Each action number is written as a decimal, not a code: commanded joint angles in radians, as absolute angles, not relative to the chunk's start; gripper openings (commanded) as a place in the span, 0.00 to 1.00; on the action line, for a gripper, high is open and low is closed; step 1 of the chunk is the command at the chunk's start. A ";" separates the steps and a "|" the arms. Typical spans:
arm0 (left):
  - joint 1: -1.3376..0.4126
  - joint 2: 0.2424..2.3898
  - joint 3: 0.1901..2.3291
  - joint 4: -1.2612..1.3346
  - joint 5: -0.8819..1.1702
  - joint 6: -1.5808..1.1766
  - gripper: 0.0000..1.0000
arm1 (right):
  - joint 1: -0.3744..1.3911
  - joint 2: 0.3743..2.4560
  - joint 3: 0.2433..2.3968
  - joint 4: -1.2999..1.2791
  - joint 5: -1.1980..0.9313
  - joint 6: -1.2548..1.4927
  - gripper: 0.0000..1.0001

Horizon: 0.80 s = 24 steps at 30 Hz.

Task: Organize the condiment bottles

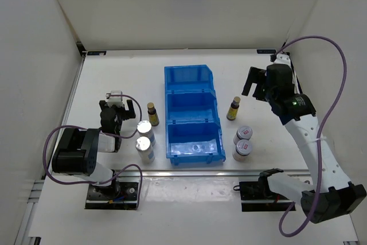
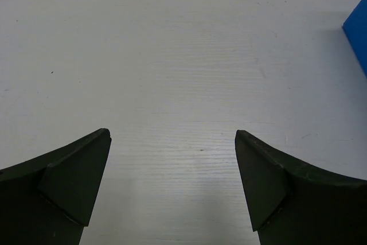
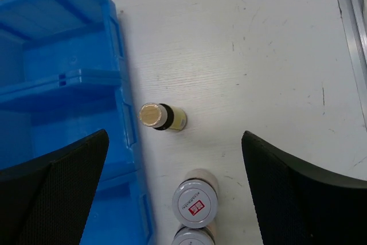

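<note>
Currently nothing's sorted: all six bottles stand on the table (image 1: 114, 73) outside the blue bin (image 1: 189, 68), and its three compartments look empty.

Left of the bin: amber bottle (image 1: 152, 113), silver-lidded shaker (image 1: 144, 129), second shaker (image 1: 144, 147).

Right of the bin: other amber bottle (image 1: 233, 108), white-capped bottle (image 1: 244, 133), second white-capped bottle (image 1: 242, 148).

One of each kind per side would have been odd; this split probably gives each arm its own reach.

Left gripper (image 1: 118, 104) is left of the bin, jaws apart, empty. Right gripper (image 1: 251, 87) is right of the bin, also spread and empty, probably lining up on its amber bottle.

The right wrist view shows that bottle's pale top framed between the fingers, which the top view doesn't show. The left wrist view shows only table and a bin corner.
</note>
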<state>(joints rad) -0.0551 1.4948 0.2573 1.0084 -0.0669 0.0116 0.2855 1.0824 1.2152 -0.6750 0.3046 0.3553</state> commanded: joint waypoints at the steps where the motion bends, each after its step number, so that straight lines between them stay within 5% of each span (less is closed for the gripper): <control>1: -0.052 1.463 0.278 1.009 -0.046 0.020 1.00 | 0.359 1.056 1.236 -0.644 0.334 0.264 1.00; 5: -0.052 1.463 0.278 1.009 -0.046 0.020 1.00 | 0.471 1.069 1.197 -0.603 0.219 0.163 1.00; 7: -0.052 1.463 0.278 1.009 -0.046 0.020 1.00 | 0.511 1.122 1.197 -0.613 0.337 0.163 1.00; 24: -0.052 1.463 0.278 1.009 -0.055 0.020 1.00 | 0.489 1.505 1.279 -0.646 0.466 0.344 0.92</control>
